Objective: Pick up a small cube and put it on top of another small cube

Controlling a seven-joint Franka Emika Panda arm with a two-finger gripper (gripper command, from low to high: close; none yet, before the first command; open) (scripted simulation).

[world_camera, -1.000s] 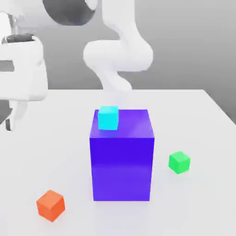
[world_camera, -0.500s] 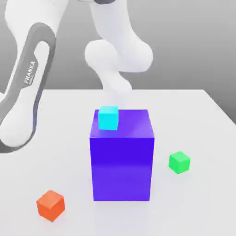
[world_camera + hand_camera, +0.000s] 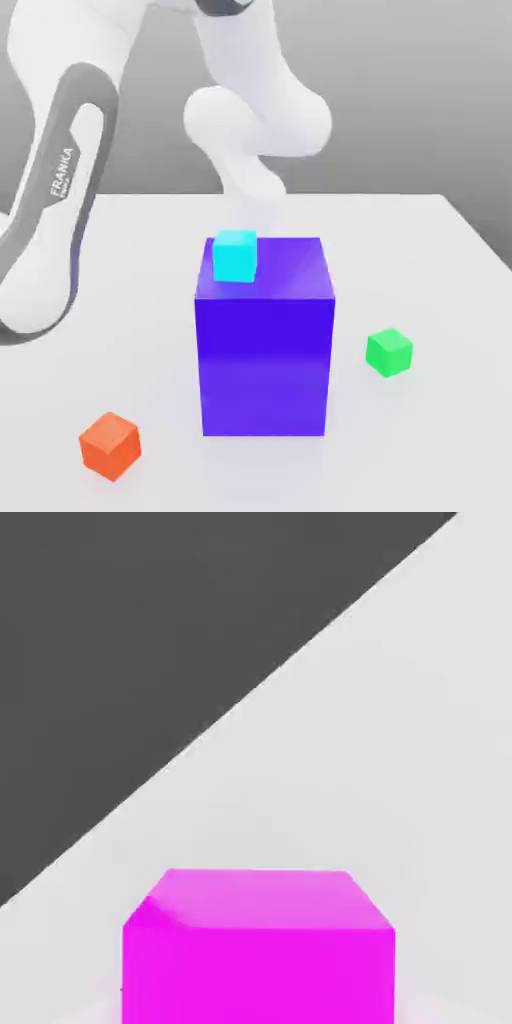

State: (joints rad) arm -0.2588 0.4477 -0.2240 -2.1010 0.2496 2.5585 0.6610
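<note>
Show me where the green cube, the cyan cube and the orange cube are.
green cube (image 3: 389, 352): exterior view, its front face.
cyan cube (image 3: 235, 260): exterior view, its front face.
orange cube (image 3: 109, 446): exterior view, its front corner.

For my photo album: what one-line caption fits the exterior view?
White robot arm leans over a table where a cyan cube tops a big blue-purple block, green cube and orange cube nearby.
</note>
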